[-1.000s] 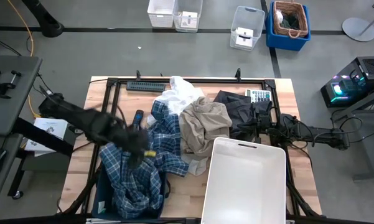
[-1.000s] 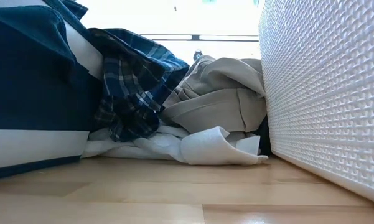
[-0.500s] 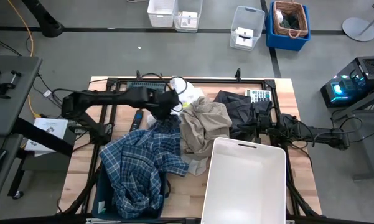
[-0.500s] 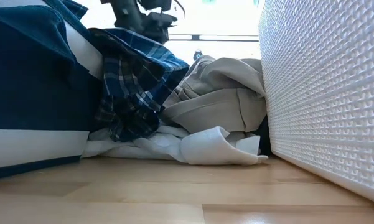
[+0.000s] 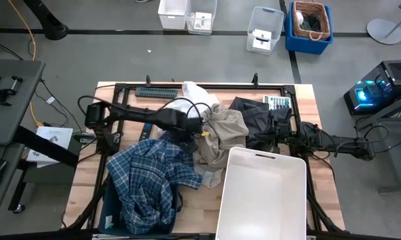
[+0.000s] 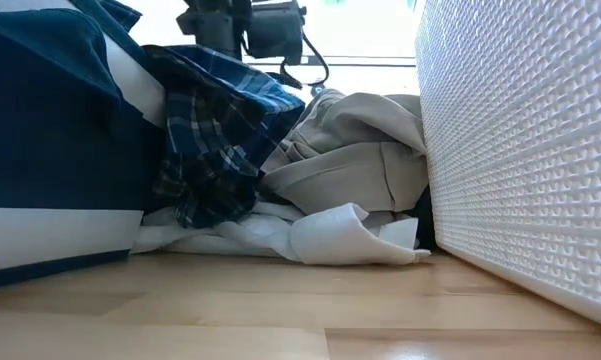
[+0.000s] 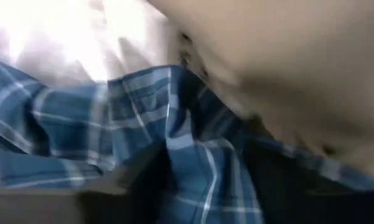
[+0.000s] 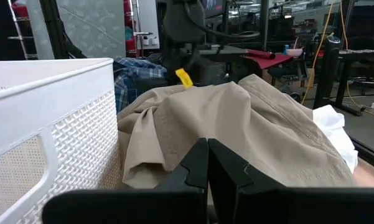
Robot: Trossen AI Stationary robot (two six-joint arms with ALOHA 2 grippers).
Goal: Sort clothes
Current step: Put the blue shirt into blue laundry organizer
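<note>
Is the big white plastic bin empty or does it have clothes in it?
Empty. From above, the rigid white plastic bin shows only its bare white inside, with no clothes in it.

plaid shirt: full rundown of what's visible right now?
The plaid shirt is soft blue-and-white checked fabric, crumpled and spread at the table's left front. Its lower end drapes over the navy bin; its upper right edge meets the khaki piece and lies partly over the white piece. The left tool is at that upper edge; its wrist view fills with plaid and khaki. The low view shows it bunched against the bin wall.
</note>
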